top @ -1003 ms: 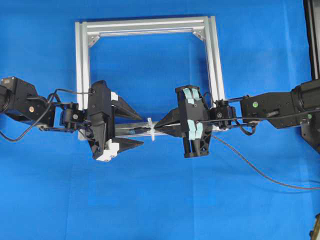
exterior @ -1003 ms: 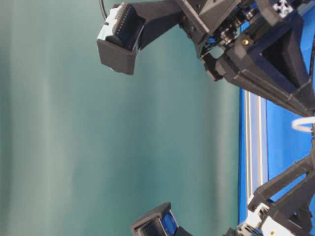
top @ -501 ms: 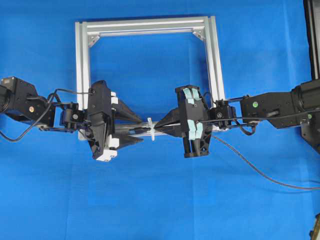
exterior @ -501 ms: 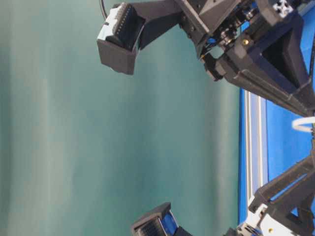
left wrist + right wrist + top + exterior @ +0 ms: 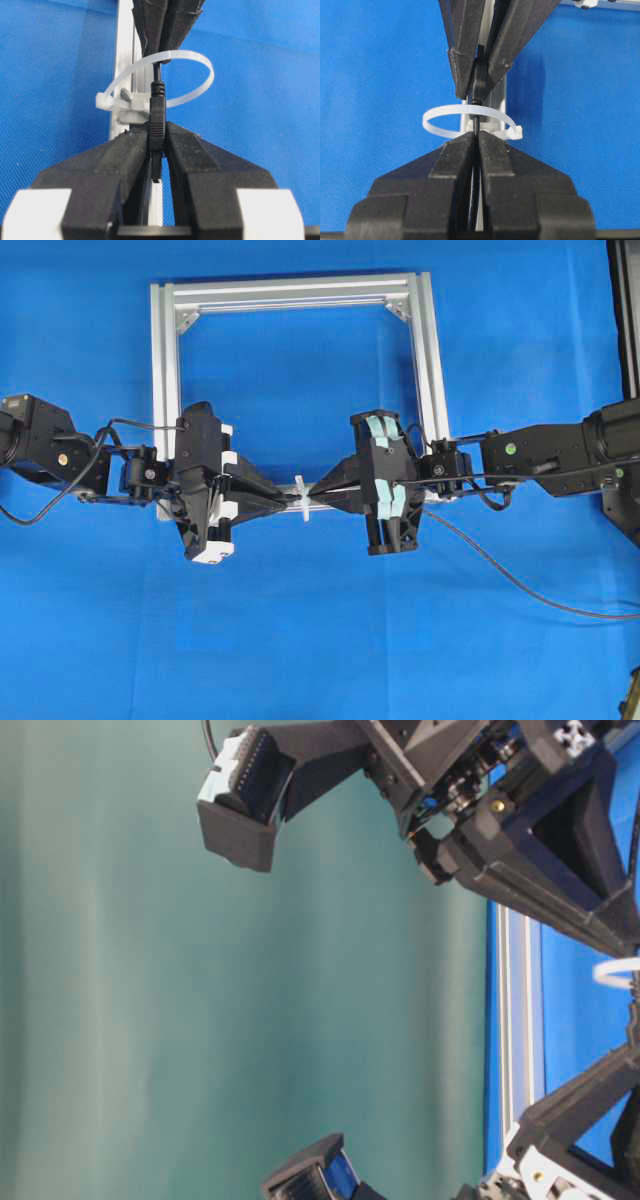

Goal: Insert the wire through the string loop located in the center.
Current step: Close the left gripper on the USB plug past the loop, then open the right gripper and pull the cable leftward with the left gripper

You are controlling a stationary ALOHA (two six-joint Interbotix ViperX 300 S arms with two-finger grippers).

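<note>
On the left, the left gripper (image 5: 285,503) reaches in over the near bar of the aluminium frame (image 5: 165,360), which lies flat on the blue cloth (image 5: 300,640). Its two black fingers (image 5: 120,165) are pressed together on the plug of the wire (image 5: 157,120); in the left wrist view the ribbed plug body sits between the fingertips and its small metal end points back toward the camera. Just past these fingertips, in the middle of the bar, stands the string loop (image 5: 300,498), a white translucent tie that rises over the bar. The thin black wire goes through this loop: in the left wrist view it runs from the plug up through the ring (image 5: 200,65) to the other fingers behind. To the right of the loop, the right gripper (image 5: 322,492) comes from the opposite side with its tips very near the tie. Its jaws are closed on the thin part of the wire, which I see between them in the right wrist view, below the loop (image 5: 440,125). Further right, the rest of the wire (image 5: 520,585) leaves the right arm and curves over the cloth toward the right edge.
</note>
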